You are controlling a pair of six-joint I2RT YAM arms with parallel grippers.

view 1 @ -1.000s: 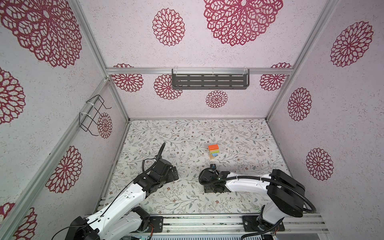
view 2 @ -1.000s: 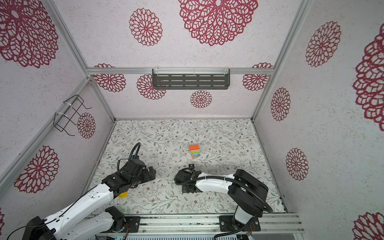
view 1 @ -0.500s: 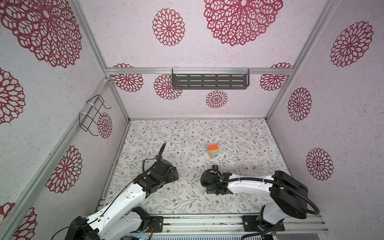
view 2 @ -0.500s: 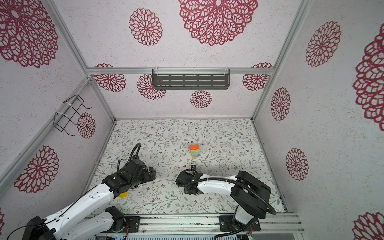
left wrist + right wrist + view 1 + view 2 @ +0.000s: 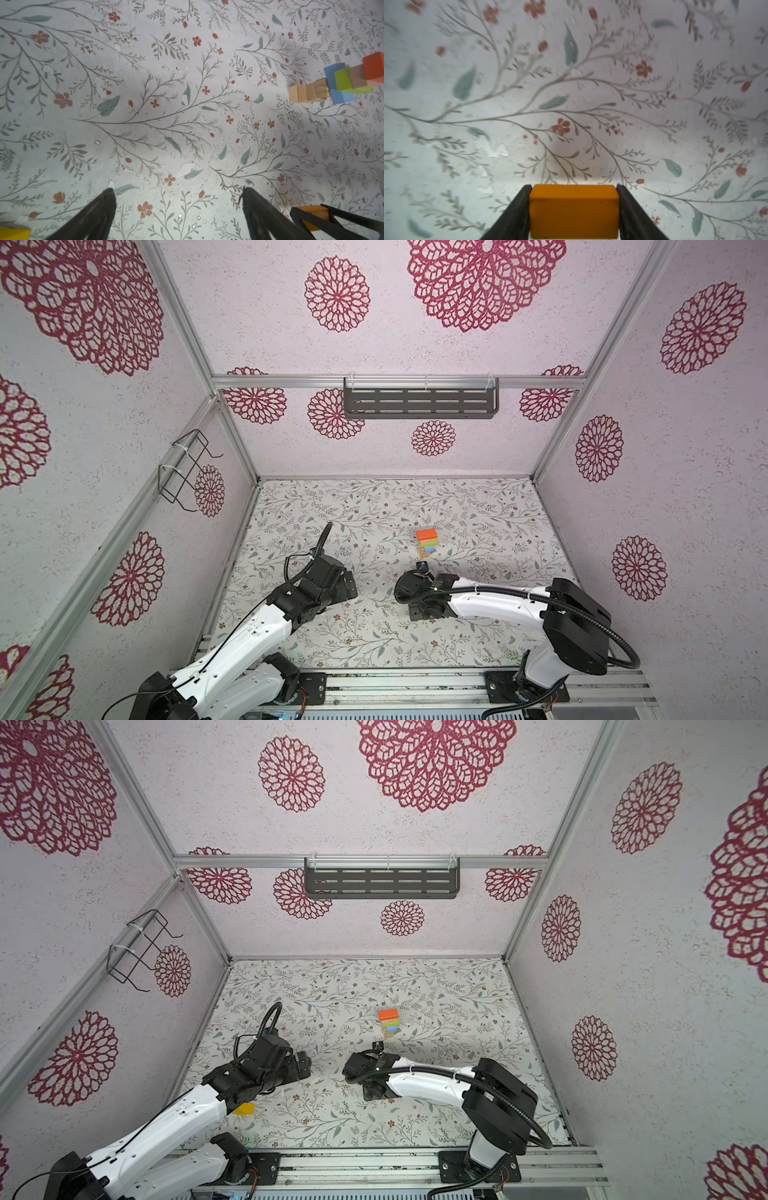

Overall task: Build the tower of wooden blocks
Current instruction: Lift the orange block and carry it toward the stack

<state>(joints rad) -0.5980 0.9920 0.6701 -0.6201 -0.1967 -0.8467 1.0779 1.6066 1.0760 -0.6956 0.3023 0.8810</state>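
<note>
- Tower [image 5: 427,542] stands mid-table, just beyond the right wrist in both top views. From the foot up it runs plain cubes, blue, green, a plain piece, then red-orange on top.
- In the left wrist view the blue and green pieces sit a little askew, so the stack looks touchy.
- Right tool [image 5: 573,187] is clamped on an orange block [image 5: 574,212]. The jaws press its two short ends and the long face is level, likely so it can be laid flat as the next storey.
- The block hangs low over the table [image 5: 374,510], short of the tower. I cannot tell whether it has cleared the surface.
- Left tool [image 5: 178,190] is spread wide and holds nothing. It hovers over bare table well apart from the tower, and I judge it is parked out of the way.
- Yellow block [image 5: 244,1109] lies by the left arm near the front edge, probably a later piece.
- Next, as I judge it, the block must rise above the red-orange top, centre, then lower gently. A side nudge could topple the stack.
</note>
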